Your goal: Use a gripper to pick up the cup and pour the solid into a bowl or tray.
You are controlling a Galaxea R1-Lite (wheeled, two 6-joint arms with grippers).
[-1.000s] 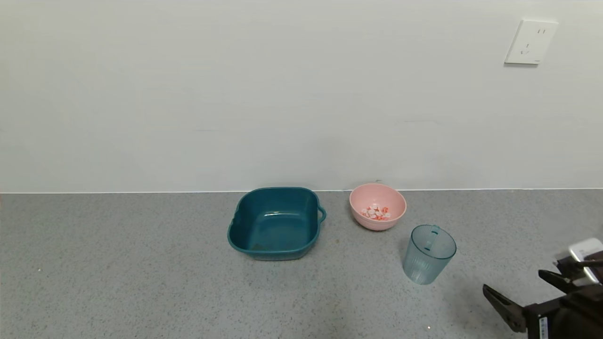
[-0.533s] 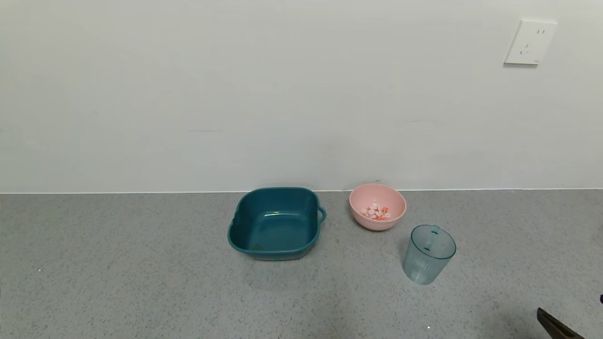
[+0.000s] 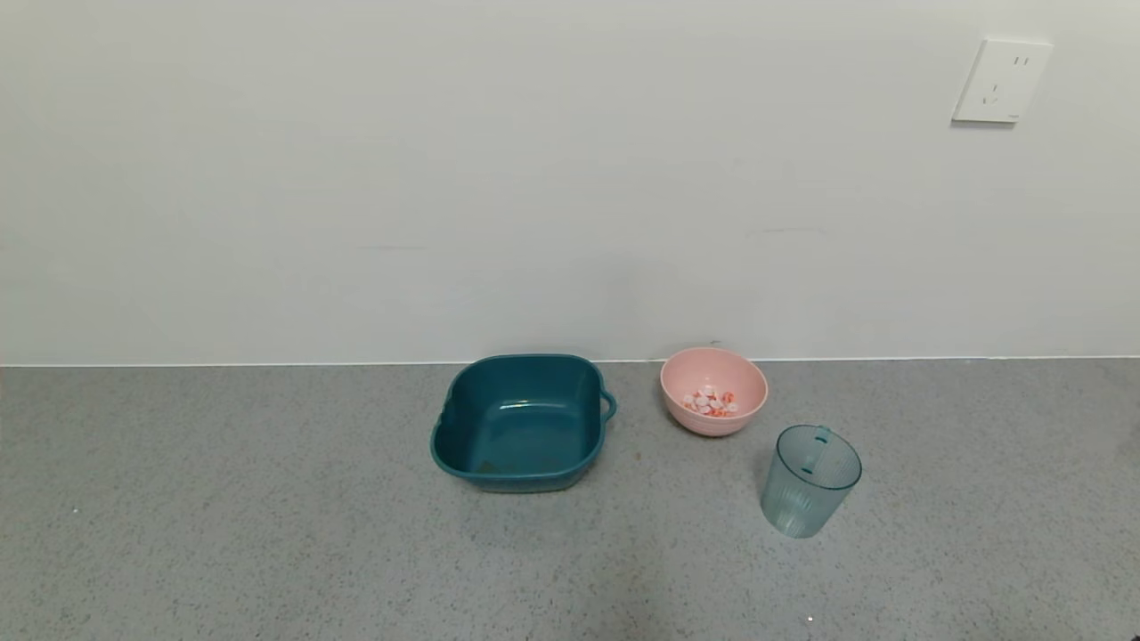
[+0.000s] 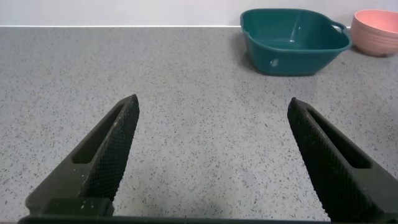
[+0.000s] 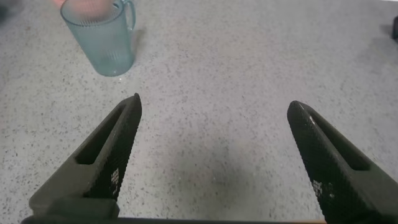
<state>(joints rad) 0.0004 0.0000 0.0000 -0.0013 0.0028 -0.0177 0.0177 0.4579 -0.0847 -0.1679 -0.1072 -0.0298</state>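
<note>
The transparent blue-green cup (image 3: 810, 481) stands upright and looks empty on the grey counter, to the right of and nearer than the pale pink bowl (image 3: 714, 390). It also shows in the right wrist view (image 5: 102, 38). The pink, orange-red and white solid (image 3: 710, 401) lies in the pink bowl. My right gripper (image 5: 213, 106) is open and empty, well above bare counter, well apart from the cup. My left gripper (image 4: 212, 106) is open and empty over bare counter, far from the bowl (image 4: 377, 23). Neither gripper shows in the head view.
A dark teal square tub (image 3: 521, 421) with handles stands left of the pink bowl, empty; it shows in the left wrist view (image 4: 292, 38) too. A white wall with a socket (image 3: 999, 80) backs the counter. Grey counter (image 3: 223, 516) stretches to the left and front.
My right gripper has drawn back out of the head view at the lower right. The cup, bowl and tub have not moved.
</note>
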